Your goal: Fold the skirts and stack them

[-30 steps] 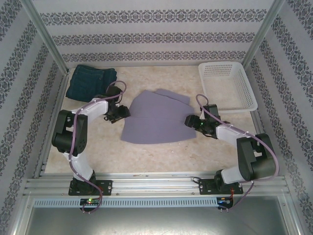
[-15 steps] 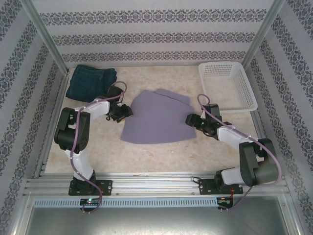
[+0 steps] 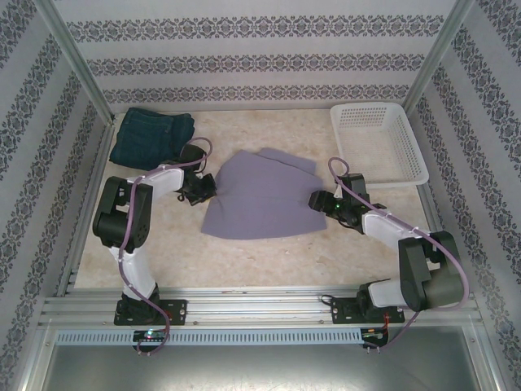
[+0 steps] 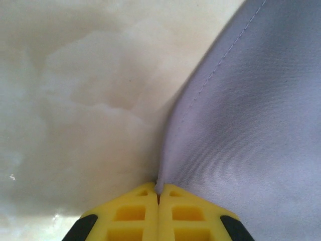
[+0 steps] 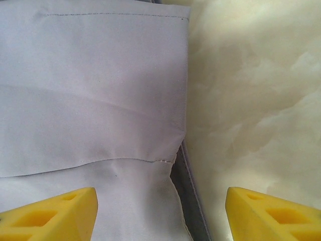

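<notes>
My left pincer (image 4: 158, 193) is clamped on one edge of the lavender skirt (image 3: 260, 199); my right pincer (image 5: 161, 201) stands apart astride the opposite edge. The skirt lies left of the basket (image 3: 368, 107), its fold unfinished, I judge. The denim pile (image 3: 152, 137) sits folded farther left.

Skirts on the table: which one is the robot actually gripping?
The lavender-grey skirt spread in the middle: the left gripper is shut on its edge. The folded denim skirt lies apart at the back left, ungripped.
</notes>
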Action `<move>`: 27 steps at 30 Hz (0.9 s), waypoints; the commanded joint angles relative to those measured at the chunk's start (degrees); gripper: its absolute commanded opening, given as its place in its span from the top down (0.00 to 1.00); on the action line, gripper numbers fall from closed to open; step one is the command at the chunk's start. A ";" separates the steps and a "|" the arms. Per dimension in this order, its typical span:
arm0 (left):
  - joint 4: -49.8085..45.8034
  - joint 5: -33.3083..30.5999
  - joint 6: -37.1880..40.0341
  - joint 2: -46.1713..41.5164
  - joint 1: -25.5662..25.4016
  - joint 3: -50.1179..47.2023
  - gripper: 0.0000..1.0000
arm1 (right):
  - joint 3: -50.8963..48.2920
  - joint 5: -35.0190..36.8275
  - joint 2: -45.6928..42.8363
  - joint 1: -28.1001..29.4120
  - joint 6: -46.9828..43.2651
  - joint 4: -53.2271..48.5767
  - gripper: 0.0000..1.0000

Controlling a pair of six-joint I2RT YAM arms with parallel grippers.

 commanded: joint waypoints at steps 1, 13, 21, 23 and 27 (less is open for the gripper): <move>-0.57 -3.04 0.81 -5.31 0.37 -0.54 1.00 | 1.30 -2.62 -0.59 -1.17 -0.57 0.15 0.31; -1.15 -2.86 1.29 -8.69 0.40 -1.11 1.00 | 2.75 -4.84 4.62 -1.84 -0.99 1.37 0.51; -0.67 -2.25 1.12 -8.52 0.41 -1.18 1.00 | 7.90 -5.55 12.03 -1.83 -1.85 2.15 0.66; -0.67 -2.19 1.05 -8.56 0.40 -1.41 1.00 | 8.00 -4.90 12.72 -1.92 -1.23 3.06 0.69; -1.09 -2.33 1.16 -8.52 0.44 -1.44 1.00 | 7.40 -5.74 12.16 -1.84 0.02 3.88 0.85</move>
